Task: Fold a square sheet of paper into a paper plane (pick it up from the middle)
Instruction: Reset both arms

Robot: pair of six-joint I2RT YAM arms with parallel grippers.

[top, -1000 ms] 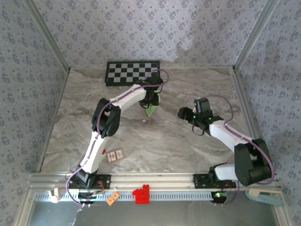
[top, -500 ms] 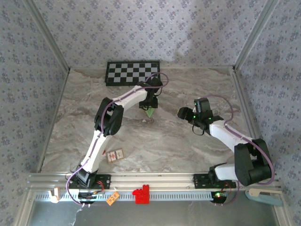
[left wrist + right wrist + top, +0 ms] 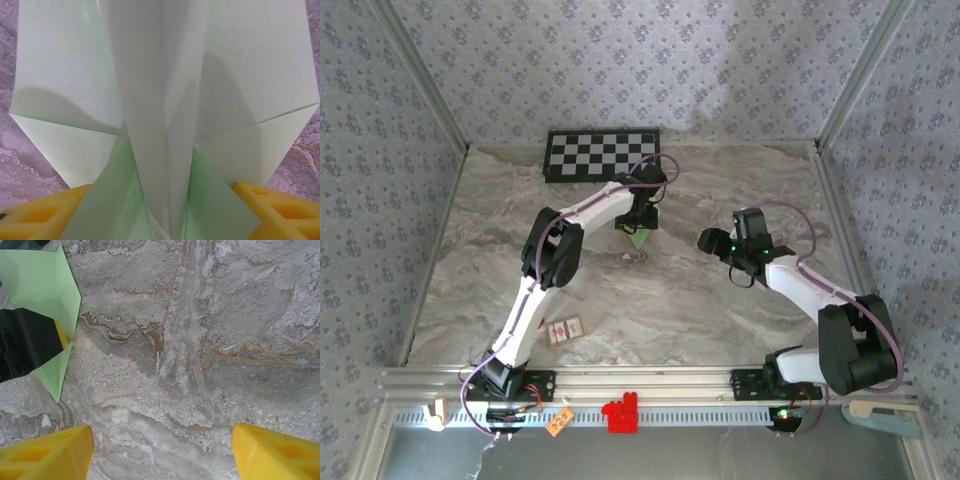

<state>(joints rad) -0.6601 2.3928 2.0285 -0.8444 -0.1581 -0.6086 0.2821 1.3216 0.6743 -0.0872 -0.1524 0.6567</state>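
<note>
The paper plane [image 3: 638,237] is a pale green folded dart lying on the marble table just in front of the checkerboard, its tip pointing toward the near edge. In the left wrist view the paper plane [image 3: 160,100] shows its centre keel and both wings spread. My left gripper [image 3: 640,215] [image 3: 162,200] hangs right over it, open, its yellow fingers [image 3: 45,210] wide on either side of the keel. My right gripper [image 3: 705,240] [image 3: 162,440] hovers open over bare marble to the right. From there the paper plane [image 3: 40,285] sits at upper left.
The black-and-white checkerboard panel [image 3: 602,155] lies at the back of the table. A small card [image 3: 565,329] rests at the front left. A red block [image 3: 621,413] and an orange tag [image 3: 558,423] sit on the front rail. Patterned walls enclose three sides.
My left arm's elbow has shifted slightly right and its gripper has come down a little. The plane stays in about the same spot. The right arm has not moved.
</note>
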